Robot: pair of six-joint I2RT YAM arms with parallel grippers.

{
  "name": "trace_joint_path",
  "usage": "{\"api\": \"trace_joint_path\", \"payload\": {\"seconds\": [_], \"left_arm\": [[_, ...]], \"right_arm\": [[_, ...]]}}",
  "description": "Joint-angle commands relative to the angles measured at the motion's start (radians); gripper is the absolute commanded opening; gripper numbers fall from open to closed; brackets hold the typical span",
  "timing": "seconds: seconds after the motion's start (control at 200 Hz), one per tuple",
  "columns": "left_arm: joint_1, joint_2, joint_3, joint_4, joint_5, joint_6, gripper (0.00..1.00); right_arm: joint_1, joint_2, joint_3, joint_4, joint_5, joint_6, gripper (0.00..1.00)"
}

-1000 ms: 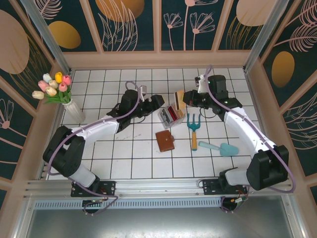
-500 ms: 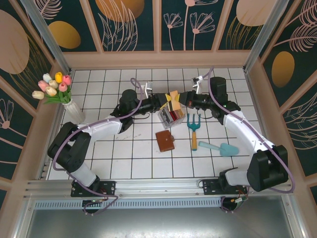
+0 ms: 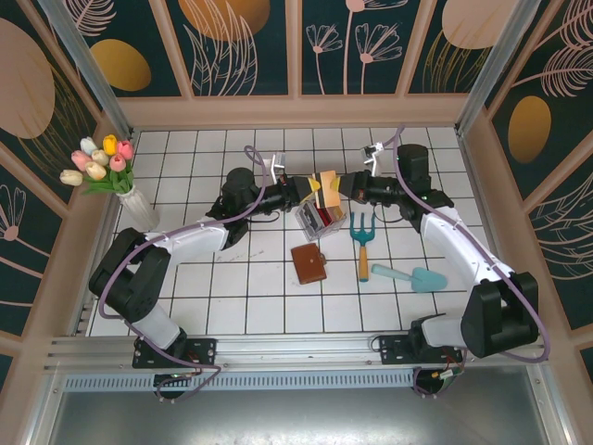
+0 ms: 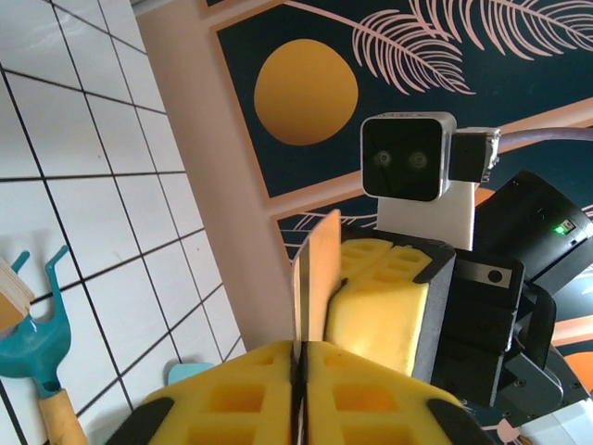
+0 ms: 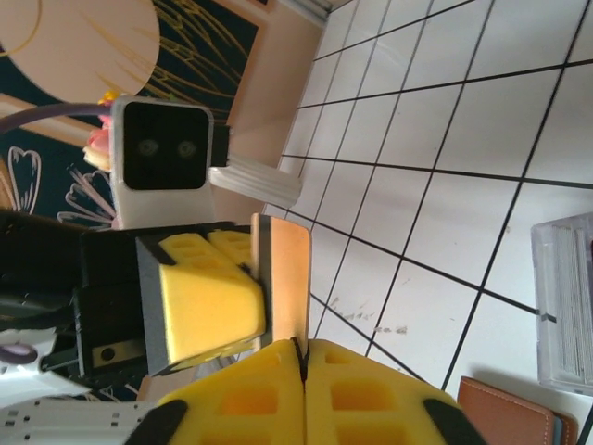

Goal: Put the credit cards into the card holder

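Observation:
A tan credit card (image 3: 325, 182) is held in the air above the clear box, gripped from both sides. My left gripper (image 3: 309, 190) is shut on its left edge and my right gripper (image 3: 342, 187) is shut on its right edge. In the left wrist view the card (image 4: 321, 278) stands edge-on out of my shut yellow jaws (image 4: 298, 350), with the right gripper's fingers (image 4: 382, 311) behind it. The right wrist view shows the card (image 5: 289, 283) rising from my shut jaws (image 5: 303, 350). The brown card holder (image 3: 309, 264) lies closed on the tiles; its corner (image 5: 511, 414) shows.
A clear plastic box (image 3: 320, 219) with more cards, one red, sits under the grippers, and its edge (image 5: 567, 306) shows in the right wrist view. A teal garden fork (image 3: 362, 237) and trowel (image 3: 413, 277) lie to the right. A vase of tulips (image 3: 113, 171) stands far left.
My left gripper has swung right and closed on the tan card that the right gripper brought over the box. In the last half second both have barely moved.

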Motion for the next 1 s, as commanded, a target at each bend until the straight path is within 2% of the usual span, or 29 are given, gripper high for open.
{"api": "trace_joint_path", "payload": {"seconds": [0.0,0.05,0.1,0.205,0.255,0.34,0.515,0.711,0.996], "left_arm": [[-0.006,0.0,0.005,-0.006,-0.005,0.015,0.23],[-0.005,-0.001,0.006,-0.058,-0.025,0.032,0.32],[-0.005,-0.01,0.007,-0.158,-0.062,0.068,0.51],[-0.011,-0.05,0.007,-0.443,-0.193,0.175,0.68],[-0.021,-0.069,0.017,-0.593,-0.284,0.234,0.68],[-0.042,-0.097,0.016,-0.772,-0.418,0.277,0.71],[-0.047,-0.164,-0.104,-0.775,-0.498,0.209,0.72],[-0.046,-0.174,-0.141,-0.767,-0.477,0.203,0.72],[-0.047,-0.135,-0.14,-0.758,-0.438,0.211,0.72]], "right_arm": [[-0.014,-0.031,-0.013,-0.048,-0.05,-0.044,0.01],[-0.016,-0.043,-0.018,-0.078,-0.019,-0.057,0.0],[-0.016,-0.06,-0.027,-0.127,0.05,-0.082,0.0],[0.008,-0.107,-0.076,-0.235,0.267,-0.135,0.0],[0.041,-0.129,-0.108,-0.266,0.37,-0.142,0.0],[0.129,-0.155,-0.171,-0.261,0.459,-0.127,0.0],[0.341,-0.121,-0.212,-0.232,0.621,-0.069,0.0],[0.454,-0.003,-0.189,-0.25,0.742,-0.076,0.0],[0.455,0.048,-0.182,-0.301,0.842,-0.101,0.0]]}}
